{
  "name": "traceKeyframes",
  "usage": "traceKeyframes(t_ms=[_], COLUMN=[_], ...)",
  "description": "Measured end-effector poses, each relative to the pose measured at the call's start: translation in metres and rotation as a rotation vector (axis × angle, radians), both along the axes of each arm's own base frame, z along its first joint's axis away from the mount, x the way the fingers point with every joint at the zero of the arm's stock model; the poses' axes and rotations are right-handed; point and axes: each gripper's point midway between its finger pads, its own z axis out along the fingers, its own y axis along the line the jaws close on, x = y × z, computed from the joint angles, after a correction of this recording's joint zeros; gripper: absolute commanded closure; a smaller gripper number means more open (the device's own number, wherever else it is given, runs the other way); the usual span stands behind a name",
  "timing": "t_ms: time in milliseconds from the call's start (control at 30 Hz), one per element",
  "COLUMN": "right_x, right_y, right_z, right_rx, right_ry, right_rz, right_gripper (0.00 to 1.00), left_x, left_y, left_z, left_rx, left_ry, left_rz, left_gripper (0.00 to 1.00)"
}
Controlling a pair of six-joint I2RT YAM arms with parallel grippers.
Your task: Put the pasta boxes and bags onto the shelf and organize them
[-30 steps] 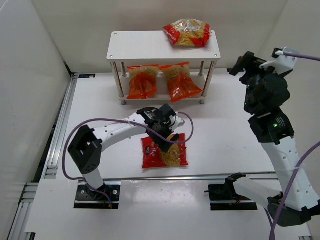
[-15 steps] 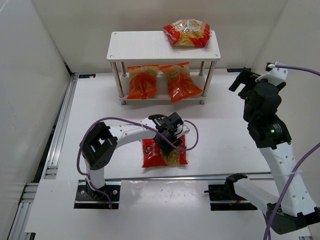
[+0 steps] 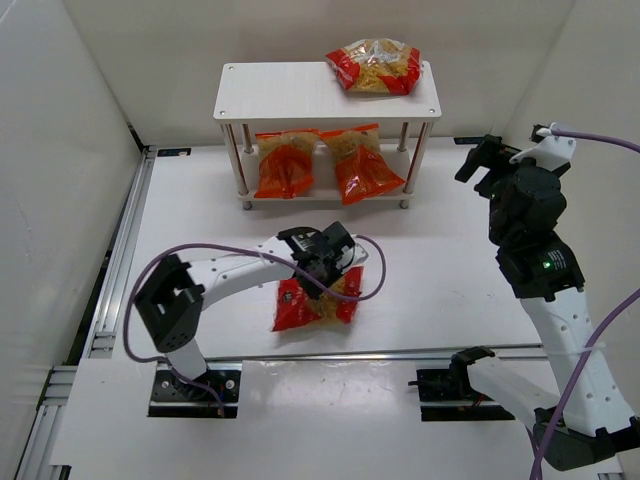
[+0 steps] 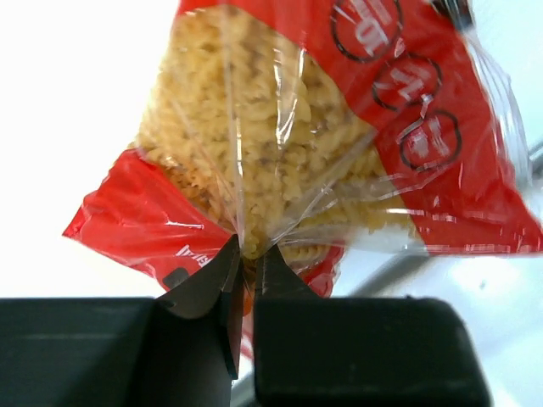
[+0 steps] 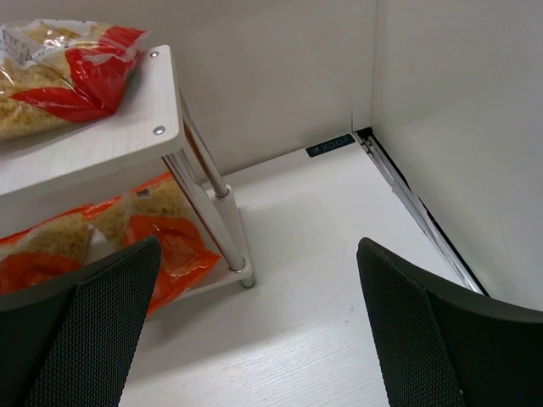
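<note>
the left end effector [image 4: 246,264] is pressed nearly together, pinching a fold of clear film on a red pasta bag [image 4: 280,144]. the bag hangs bunched under it, low over the white surface [image 3: 440,270], in front of the shelf [image 3: 290,95]. the right end effector [image 5: 254,331] is spread wide, holding nothing, right of the shelf. a second red bag [image 3: 375,67] lies on the top board's right end. the left orange bag [image 3: 285,165] and right orange bag [image 3: 362,168] sit side by side on the lower tier.
</note>
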Motion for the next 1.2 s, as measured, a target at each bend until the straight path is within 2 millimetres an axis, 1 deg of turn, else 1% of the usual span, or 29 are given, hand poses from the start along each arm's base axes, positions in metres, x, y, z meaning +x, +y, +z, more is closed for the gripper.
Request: traceKeyframes(t_ms=[67, 167, 267, 367, 433, 533, 700, 800, 833, 900, 967, 1000, 1067, 1100, 1133, 1200], right_x=[0.001, 0.002, 0.004, 0.007, 0.010, 0.015, 0.025, 0.030, 0.032, 0.035, 0.036, 0.037, 0.036, 0.036, 0.036, 0.036], right_y=[0.002, 0.004, 0.007, 0.010, 0.013, 0.018, 0.026, 0.032, 0.034, 0.038, 0.040, 0.042, 0.044, 0.045, 0.045, 0.045], right_z=[0.002, 0.002, 0.001, 0.000, -0.001, -0.005, -0.014, -0.019, -0.021, -0.024, -0.025, -0.026, -0.026, -0.026, -0.026, -0.027], right_rx=[0.007, 0.015, 0.026, 0.035, 0.044, 0.050, 0.066, 0.067, 0.068, 0.068, 0.067, 0.067, 0.066, 0.065, 0.063, 0.060], right_ry=[-0.009, -0.010, -0.009, -0.007, -0.007, 0.004, 0.028, 0.045, 0.051, 0.060, 0.067, 0.068, 0.069, 0.069, 0.070, 0.075], right_rz=[0.006, 0.016, 0.024, 0.036, 0.046, 0.058, 0.080, 0.092, 0.097, 0.106, 0.115, 0.121, 0.127, 0.131, 0.131, 0.133], right_gripper=[0.00, 0.00, 0.00, 0.00, 0.00, 0.00, 0.00, 0.00, 0.00, 0.00, 0.00, 0.00, 0.00, 0.00, 0.00, 0.00], left_x=[-0.003, -0.003, -0.001, 0.007, 0.021, 0.047, 0.086, 0.105, 0.112, 0.133, 0.162, 0.179, 0.217, 0.236, 0.252, 0.286], left_y=[0.013, 0.030, 0.046, 0.064, 0.073, 0.081, 0.081, 0.086, 0.089, 0.097, 0.105, 0.110, 0.114, 0.116, 0.117, 0.118], left_z=[0.019, 0.053, 0.080, 0.100, 0.119, 0.166, 0.276, 0.330, 0.343, 0.369, 0.390, 0.401, 0.417, 0.420, 0.418, 0.409], left_rx=[-0.001, -0.033, -0.051, -0.037, -0.034, -0.076, -0.295, -0.436, -0.469, -0.535, -0.575, -0.597, -0.636, -0.651, -0.659, -0.667], left_ry=[-0.030, -0.105, -0.183, -0.238, -0.278, -0.399, -0.665, -0.771, -0.797, -0.848, -0.888, -0.911, -0.958, -0.978, -0.987, -0.995], left_rz=[0.010, 0.031, 0.059, 0.106, 0.160, 0.247, 0.392, 0.468, 0.491, 0.538, 0.580, 0.600, 0.626, 0.634, 0.638, 0.642], left_gripper=[0.90, 0.90, 0.90, 0.90, 0.90, 0.90, 0.90, 0.90, 0.90, 0.90, 0.90, 0.90, 0.90, 0.90, 0.90, 0.90])
